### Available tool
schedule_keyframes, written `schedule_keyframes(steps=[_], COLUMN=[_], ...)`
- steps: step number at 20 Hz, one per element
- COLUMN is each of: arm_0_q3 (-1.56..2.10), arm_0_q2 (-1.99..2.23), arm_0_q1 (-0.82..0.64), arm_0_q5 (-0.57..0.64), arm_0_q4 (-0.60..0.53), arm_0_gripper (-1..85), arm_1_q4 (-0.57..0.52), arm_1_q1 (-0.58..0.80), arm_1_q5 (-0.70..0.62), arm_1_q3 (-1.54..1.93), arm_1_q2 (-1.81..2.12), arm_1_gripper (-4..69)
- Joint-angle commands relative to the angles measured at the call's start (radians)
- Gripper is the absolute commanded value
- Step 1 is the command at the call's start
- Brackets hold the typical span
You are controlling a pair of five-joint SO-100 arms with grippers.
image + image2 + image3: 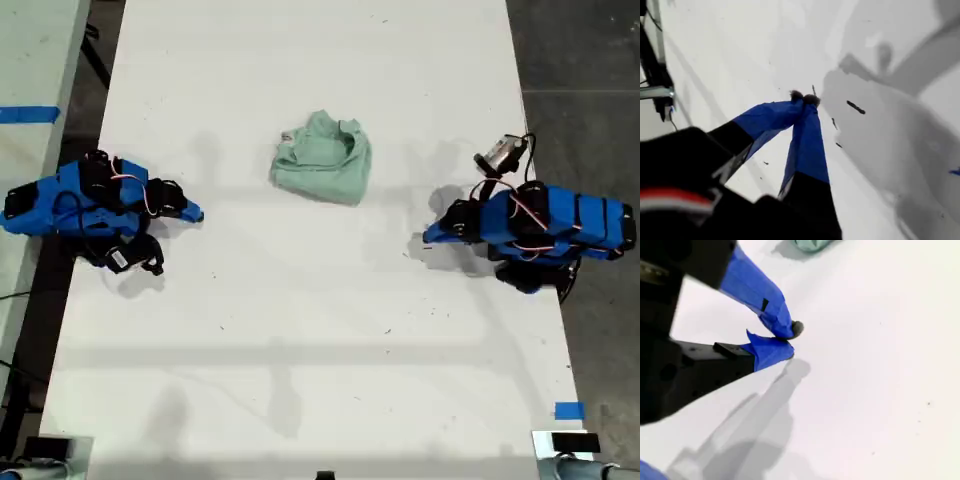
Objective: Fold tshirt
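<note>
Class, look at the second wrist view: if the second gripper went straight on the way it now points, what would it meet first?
Probably only the bare table. My second gripper points slightly down at it, and the tshirt lies off to one side of that line. Depth is hard to judge.

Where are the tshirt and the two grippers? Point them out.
tshirt (pixel 322 160), exterior view, middle of the bunched fabric.
my first gripper (pixel 804 98), first wrist view, closed jaw tips.
my second gripper (pixel 788 340), second wrist view, closed jaw tips.
</note>
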Motion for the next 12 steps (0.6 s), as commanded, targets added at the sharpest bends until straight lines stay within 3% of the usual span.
schedule_keyframes(steps=[1,2,5,6,8,9,12], arm_0_q3=[0.003,0.003,-0.002,0.000,0.000,0.000,0.000], arm_0_q2=[0.041,0.041,0.041,0.043,0.043,0.043,0.043], arm_0_q1=[0.002,0.003,0.023,0.017,0.017,0.017,0.015], arm_0_q5=[-0.012,-0.012,-0.018,-0.014,-0.014,-0.014,-0.014], arm_0_q4=[0.044,0.049,0.114,0.114,0.114,0.114,0.114], arm_0_gripper=[0.8,3.5,6.1,6.7,6.9,6.9,7.2], arm_1_q4=[0.003,-0.011,-0.023,-0.023,-0.023,-0.012,-0.011], arm_1_q1=[0.002,0.003,0.026,0.026,0.026,0.028,0.023], arm_1_q5=[0.061,0.118,0.012,-0.077,-0.479,-0.584,-0.572], arm_1_q3=[0.000,0.005,0.009,0.009,0.011,0.006,0.006], arm_1_q2=[0.017,0.028,0.051,0.051,0.051,0.052,0.052], arm_1_gripper=[0.3,1.5,3.0,3.2,3.2,2.8,2.4])
